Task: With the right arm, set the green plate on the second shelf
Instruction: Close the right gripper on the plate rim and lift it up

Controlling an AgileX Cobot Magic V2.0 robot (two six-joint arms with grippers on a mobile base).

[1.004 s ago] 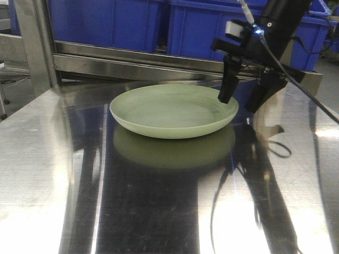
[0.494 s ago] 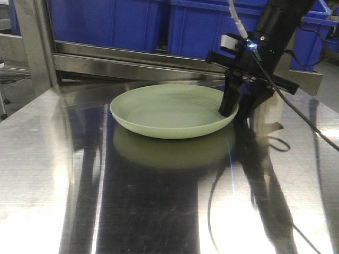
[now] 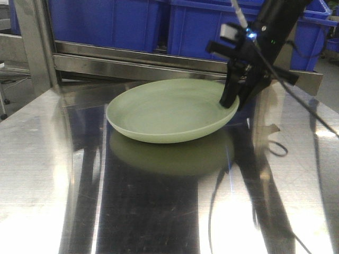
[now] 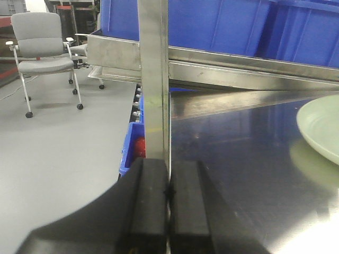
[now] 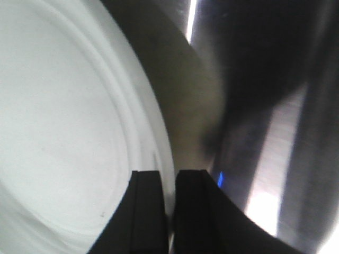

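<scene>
Pinching the green plate (image 3: pixel 164 114) rim, right gripper (image 3: pixel 235 102); wrist view alone: left gripper (image 4: pixel 169 193) clenched empty.

counted, kind by kind

i count one plate (image 3: pixel 169 114). one table (image 3: pixel 53 185). three blue bins behind it: left bin (image 3: pixel 106 21), middle bin (image 3: pixel 206 29), right bin (image 3: pixel 312 37), this last partly hidden by my arm. two steel posts (image 3: pixel 34 42). one chair (image 4: pixel 42 45), seen from my left wrist. two grippers of mine: right gripper (image 3: pixel 235 100), left gripper (image 4: pixel 169 211).
</scene>
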